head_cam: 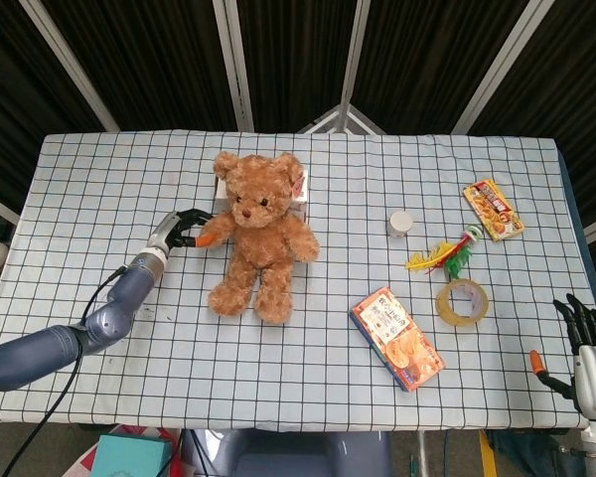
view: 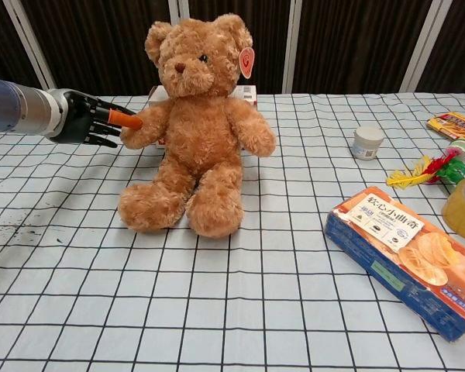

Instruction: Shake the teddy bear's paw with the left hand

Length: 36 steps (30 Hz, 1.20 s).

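Presently, the teddy bear (head_cam: pixel 256 231) is seated upright on the checked bench (head_cam: pixel 99 179), left of centre and toward the far side, with a small white box (view: pixel 246 93) partly hidden behind it. Its paw (view: pixel 136 132) on the scene's left is extended outward to the left, the arm's long axis running roughly level from the shoulder toward the left robot hand (view: pixel 89 118).

The left robot hand is seen at the tip of that paw, its dark fingers curled around the plush and an orange-tipped digit laid against the paw's upper side. It is judged to be closed on the paw, though the depth of the grip cannot be told from either view. The paw lies directly to the right of the hand, in line with the forearm, so any shaking motion is expected to run up and down across the arm's axis.

The right robot hand (head_cam: pixel 588 348) is seen only at the near right corner, off the bench edge, well apart from the bear, its fingers apart and nothing held.

A snack box (view: pixel 407 260), a tape roll (head_cam: pixel 463 301), a feathered toy (head_cam: pixel 445 256), a small white jar (head_cam: pixel 401 223) and a snack packet (head_cam: pixel 493 209) are noted on the right half of the bench, well apart from the bear.
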Tool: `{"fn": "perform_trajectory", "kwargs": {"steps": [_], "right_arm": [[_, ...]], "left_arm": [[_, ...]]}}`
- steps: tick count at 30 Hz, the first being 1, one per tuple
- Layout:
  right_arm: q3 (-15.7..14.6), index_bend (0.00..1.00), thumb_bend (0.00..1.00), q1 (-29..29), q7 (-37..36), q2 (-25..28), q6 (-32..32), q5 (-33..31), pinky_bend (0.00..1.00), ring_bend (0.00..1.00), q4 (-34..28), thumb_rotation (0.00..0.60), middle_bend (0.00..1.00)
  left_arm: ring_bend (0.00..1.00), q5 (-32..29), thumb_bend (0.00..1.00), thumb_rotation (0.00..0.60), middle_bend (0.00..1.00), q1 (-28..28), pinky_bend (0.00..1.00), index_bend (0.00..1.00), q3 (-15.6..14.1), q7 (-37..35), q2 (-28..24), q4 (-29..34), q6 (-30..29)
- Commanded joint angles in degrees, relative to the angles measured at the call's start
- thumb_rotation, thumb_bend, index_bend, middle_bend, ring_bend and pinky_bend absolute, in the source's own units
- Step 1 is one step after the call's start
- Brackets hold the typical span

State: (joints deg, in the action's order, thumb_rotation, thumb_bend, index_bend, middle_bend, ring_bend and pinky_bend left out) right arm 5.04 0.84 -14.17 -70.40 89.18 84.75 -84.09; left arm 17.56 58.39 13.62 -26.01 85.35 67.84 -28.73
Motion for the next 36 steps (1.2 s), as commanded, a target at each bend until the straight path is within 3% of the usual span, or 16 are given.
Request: {"fn": "perform_trajectory", "kwargs": {"steps": [1,8,18,28,36], "right_arm": [[0.0,0.13,0.37,0.0,0.1,0.0,0.0,0.0,0.0,0.09,0.0,0.6,0.07],[-0.1,0.13,0.37,-0.1,0.3,0.0,-0.3,-0.1,0.0,0.09,-0.1,0.6,0.07],[-0.2,0.13,0.37,-0.1,0.4,0.1,-0.3,0.1,0.0,0.09,-0.2,0.6,0.07],[-0.2,0.13,0.37,-0.2,0.7,0.0,-0.5,0.1,0.0,0.09,-0.2,0.6,0.07],[-0.2,0.13,0.37,-0.1,0.6,0.1,-0.2,0.2,0.0,0.09,-0.3,0.6,0.07]], "left_arm": [[0.0,-1.9,0.48,0.6,0.38,0.7,0.05,0.36,0.2,1.6,-0.2,0.8,-0.9],[0.0,-2.6,0.48,0.6,0.38,0.8,0.05,0.36,1.5,3.7,-0.9,2.4,-1.7],[0.0,-5.8,0.5,0.6,0.38,-0.3,0.05,0.37,-0.3,6.9,0.7,0.7,-2.0],[0.0,-4.0,0.5,0.6,0.38,0.7,0.05,0.37,3.5,9.0,-1.1,4.4,-3.8],[0.0,-5.4,0.5,0.6,0.38,-0.2,0.05,0.37,1.0,11.7,0.7,3.2,-4.3]]}}
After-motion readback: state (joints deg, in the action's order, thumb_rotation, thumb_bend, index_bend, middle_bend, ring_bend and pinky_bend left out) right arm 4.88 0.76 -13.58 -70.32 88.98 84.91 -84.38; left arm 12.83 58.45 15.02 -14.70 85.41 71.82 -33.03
